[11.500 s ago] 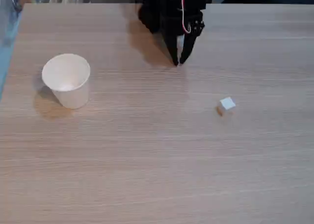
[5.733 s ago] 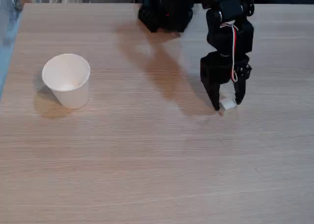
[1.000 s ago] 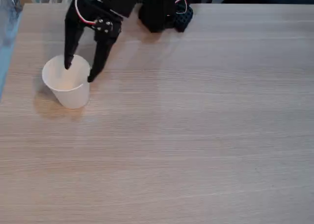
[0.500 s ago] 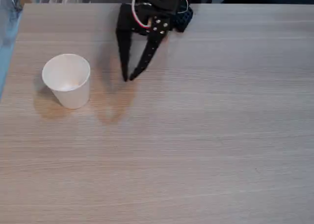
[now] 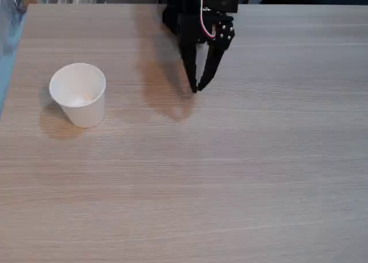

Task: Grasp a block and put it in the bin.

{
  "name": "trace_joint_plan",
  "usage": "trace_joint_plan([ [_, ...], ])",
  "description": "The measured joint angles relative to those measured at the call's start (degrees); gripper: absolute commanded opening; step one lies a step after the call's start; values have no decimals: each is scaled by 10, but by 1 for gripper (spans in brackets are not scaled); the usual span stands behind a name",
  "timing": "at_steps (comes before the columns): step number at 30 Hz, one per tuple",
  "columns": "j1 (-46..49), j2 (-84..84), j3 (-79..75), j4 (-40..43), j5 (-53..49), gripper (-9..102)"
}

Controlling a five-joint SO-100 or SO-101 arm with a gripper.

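— Did you catch that? A second ago the claw (image 5: 195,88) hung spread over the cup (image 5: 78,94), one finger inside the rim. Half a second back it had already swung off toward the middle, and now it's near the arm's base at the far edge of the surface (image 5: 230,176), well apart from the cup.

— And the little white block?

— Nowhere on the wood. It lay over on the right earlier, then the claw closed on it there. That spot is bare now, so I'd judge it went into the cup. There's a pale patch at the bottom, though I can't tell whether that's the cube or the cup's own floor.

— So the job's done?

— Looks that way to me; the arm seems to be heading home. The claw carries nothing, and its tips have drawn nearly together, pointing down just above the wood.

— What's it all made of?

— The cup is plain white paper, round rim, tapering toward its base, light enough to tip if nudged. The surface is pale wood-grain laminate, smooth and matte. The arm is black plastic, with a red and white wire looped down it.
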Motion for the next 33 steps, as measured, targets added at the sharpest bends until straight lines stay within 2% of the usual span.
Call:
trace_joint_plan([
  [11, -40, 146, 152, 44, -27, 0],
  [16, -43, 225, 194, 98, -30, 0],
  [33, -98, 179, 194, 173, 33, 0],
])
